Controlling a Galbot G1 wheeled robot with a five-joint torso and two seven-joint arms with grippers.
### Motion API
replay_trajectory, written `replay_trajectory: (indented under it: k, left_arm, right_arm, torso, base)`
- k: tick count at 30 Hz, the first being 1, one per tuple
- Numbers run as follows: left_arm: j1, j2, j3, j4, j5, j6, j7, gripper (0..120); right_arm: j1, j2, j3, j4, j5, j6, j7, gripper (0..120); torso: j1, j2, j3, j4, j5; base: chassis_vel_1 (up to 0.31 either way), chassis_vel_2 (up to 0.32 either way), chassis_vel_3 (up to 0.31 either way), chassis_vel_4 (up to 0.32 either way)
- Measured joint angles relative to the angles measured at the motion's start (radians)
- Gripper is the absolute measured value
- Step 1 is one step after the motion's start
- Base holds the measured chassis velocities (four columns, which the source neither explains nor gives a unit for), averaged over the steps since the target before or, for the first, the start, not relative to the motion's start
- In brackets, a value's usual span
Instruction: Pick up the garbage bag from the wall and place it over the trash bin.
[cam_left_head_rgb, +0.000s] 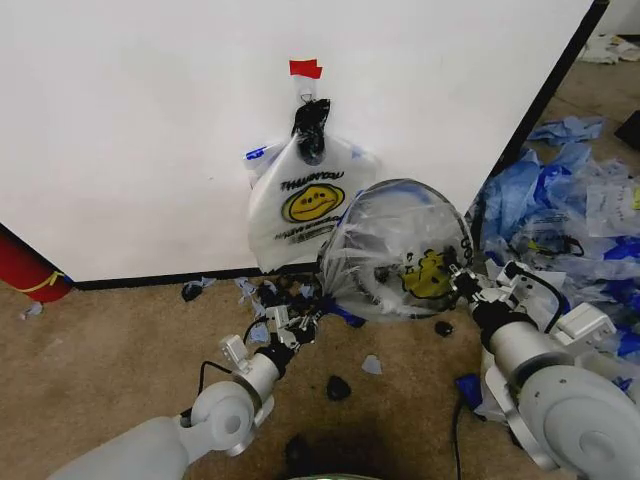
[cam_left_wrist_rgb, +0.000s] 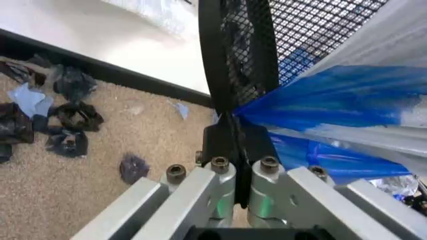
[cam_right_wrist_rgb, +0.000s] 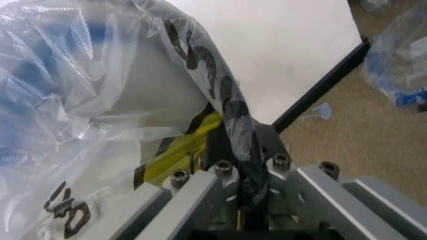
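**Both arms clamp a bagged bin while another bag hangs on the wall**

The large flat white wall panel (cam_left_head_rgb: 150, 130), edged with a black strip, serves as the landmark. At its foot lies tan carpet (cam_left_head_rgb: 110, 350) strewn with dark scraps, and off its right edge a heap of blue-and-white bags (cam_left_head_rgb: 570, 210). Just in front of the wall, tipped on its side, is the round black wire-mesh trash bin (cam_left_wrist_rgb: 267, 35), wrapped in clear crinkled plastic (cam_left_head_rgb: 395, 250) with yellow print. Behind it, on the wall under a small red tape piece (cam_left_head_rgb: 306, 68), hangs the thin translucent white garbage bag with yellow smiley and black lettering (cam_left_head_rgb: 305, 205), bunched at its dark handles.

The left gripper (cam_left_wrist_rgb: 233, 150) is closed on the bin's rim and a blue fold of film; the right gripper (cam_right_wrist_rgb: 243, 165) is closed on the printed film at the opposite side.

The hanging bag looks feather-light, limp and slippery; I judge the gathered handle knot the surest hold.
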Motion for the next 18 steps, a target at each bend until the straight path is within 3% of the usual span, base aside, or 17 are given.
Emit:
replay_trajectory:
  k: [5, 6, 10, 12, 14, 18]
  left_arm:
    - [0.000, -0.002, -0.002, 0.003, 0.000, -0.001, 0.000, 3]
    - [-0.002, -0.006, -0.005, 0.008, 0.001, -0.004, 0.000, 15]
    - [0.002, -0.008, -0.016, -0.002, 0.007, -0.005, 0.005, 27]
    - [0.032, 0.026, -0.032, -0.080, -0.003, 0.001, 0.047, 39]
    - [0.040, 0.034, -0.032, -0.098, -0.004, 0.005, 0.051, 41]
    - [0.066, 0.059, -0.028, -0.150, -0.010, 0.020, 0.050, 58]
  right_arm:
    - [-0.003, 0.000, 0.001, 0.000, 0.001, -0.001, 0.000, 0]
    - [-0.004, -0.002, 0.004, 0.000, 0.005, -0.001, 0.000, 0]
    - [0.009, -0.005, 0.005, 0.000, 0.009, 0.000, 0.002, 0]
    - [0.035, -0.006, -0.001, -0.016, 0.014, 0.006, 0.004, 0]
    - [0.045, -0.004, -0.006, -0.025, 0.014, 0.011, 0.005, 0]
    - [0.092, 0.011, -0.035, -0.077, 0.007, 0.031, 0.012, 0]
  torso:
    - [0.000, 0.000, 0.000, 0.0000, 0.0000]
    - [0.000, 0.000, 0.000, 0.0001, 0.0001]
    - [0.000, 0.000, 0.000, -0.0001, -0.0002]
    - [0.000, 0.000, 0.000, -0.0001, 0.0002]
    - [0.000, 0.000, 0.000, 0.0000, 0.0002]
    - [0.000, 0.000, 0.000, 0.0002, 0.0000]
  base:
    - [0.000, 0.000, 0.000, 0.000]
    - [0.000, 0.000, 0.000, 0.000]
    - [0.000, 0.000, 0.000, 0.000]
    - [0.000, 0.000, 0.000, 0.000]
    - [0.000, 0.000, 0.000, 0.000]
    - [0.000, 0.000, 0.000, 0.000]
